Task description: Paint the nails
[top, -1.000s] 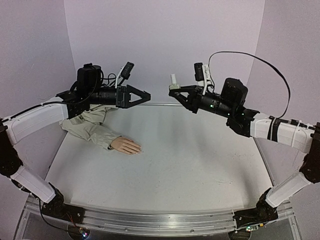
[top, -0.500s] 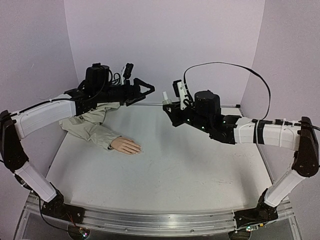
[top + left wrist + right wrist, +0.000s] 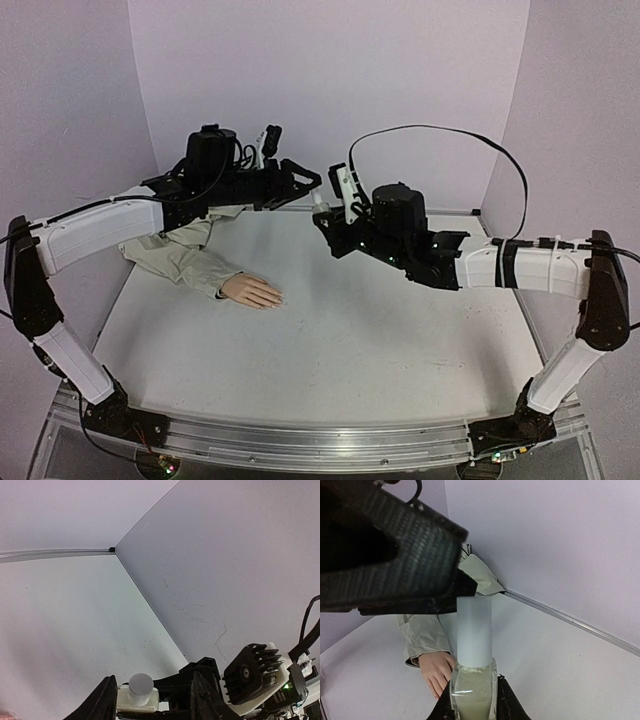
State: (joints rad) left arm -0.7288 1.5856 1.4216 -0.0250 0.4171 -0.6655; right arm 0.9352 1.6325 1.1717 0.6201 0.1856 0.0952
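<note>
- Pinching the small bottle (image 3: 472, 692) in my right jaws, I grip its square, clear glass body, which has pale contents.
- Its frosted white cylindrical cap (image 3: 474, 630) stands upright on top.
- My left jaws are spread wide, with one ribbed black finger (image 3: 395, 555) close by the cap; I cannot tell if they touch.
- The nails (image 3: 278, 298), too tiny to make out, tip the smooth peach mannequin hand (image 3: 250, 290), which lies flat on the white bench (image 3: 400, 340) with a creased beige fabric sleeve (image 3: 180, 255) behind it.

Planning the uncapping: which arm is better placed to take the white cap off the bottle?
Left. The left gripper is open and free, and the white cap lines up between its fingers in its wrist view. The right gripper is shut on the bottle, so it can only steady it.
</note>
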